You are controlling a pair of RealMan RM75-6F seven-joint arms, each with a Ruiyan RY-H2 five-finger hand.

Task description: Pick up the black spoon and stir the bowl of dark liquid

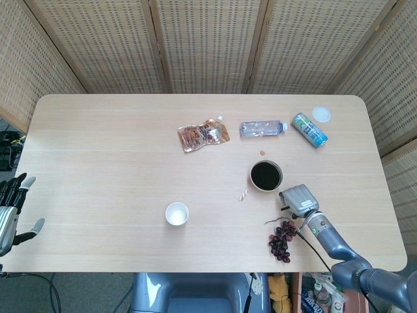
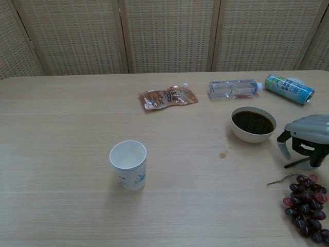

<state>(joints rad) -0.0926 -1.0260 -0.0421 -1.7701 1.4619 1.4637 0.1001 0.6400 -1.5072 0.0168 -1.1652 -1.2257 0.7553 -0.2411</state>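
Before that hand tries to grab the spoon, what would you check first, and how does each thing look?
1. Right hand over the black spoon: ok, only the handle end shows beneath it.
2. Spoon held: not ok, it lies on the table.
3. Fingers around the handle: cannot tell.
4. Bowl of dark liquid upright and close by: ok.
5. Grapes clear of the spoon: ok, though their stem lies near the handle.
6. Left hand out of the way: ok, over the table's left edge.
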